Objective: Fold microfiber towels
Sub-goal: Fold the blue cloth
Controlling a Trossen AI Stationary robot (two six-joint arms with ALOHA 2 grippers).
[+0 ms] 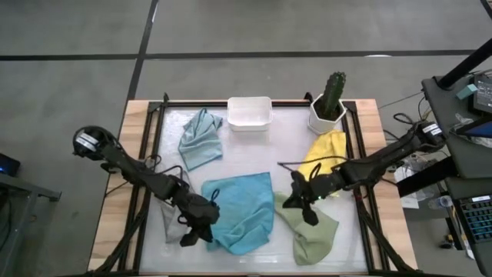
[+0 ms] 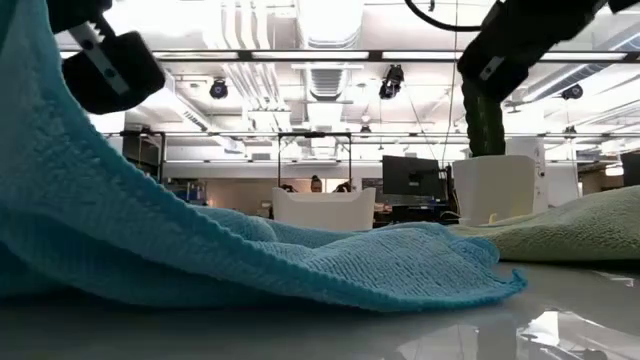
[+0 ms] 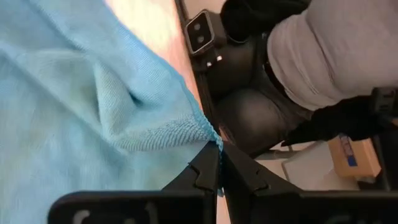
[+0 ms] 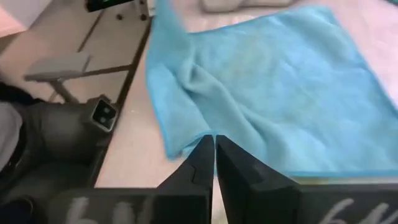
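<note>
The bright blue towel (image 1: 242, 211) lies spread at the table's middle front. My left gripper (image 1: 196, 231) is shut at its near left corner, and the cloth climbs toward it in the low view (image 2: 60, 170). My right gripper (image 1: 288, 201) is shut and hangs over the towel's right edge (image 4: 214, 144). In the low view no cloth rises to it. The grey towel (image 1: 171, 223) lies under my left arm. The sage green towel (image 1: 314, 231) lies at the near right, the yellow one (image 1: 327, 146) at the right, and the pale blue-grey one (image 1: 201, 140) at the far left. My left gripper pinches the bright blue towel's corner (image 3: 214, 142) between its two shut fingertips, coming slanting down from the table's left. That corner is raised off the table. The cloth slopes down from it, and the rest (image 2: 420, 270) lies on the table.
A white tub (image 1: 250, 114) stands at the far middle, and a cactus in a white pot (image 1: 329, 108) at the far right. A black frame (image 1: 154, 177) runs around the table. A person (image 3: 323, 56) stands just beyond the near edge.
</note>
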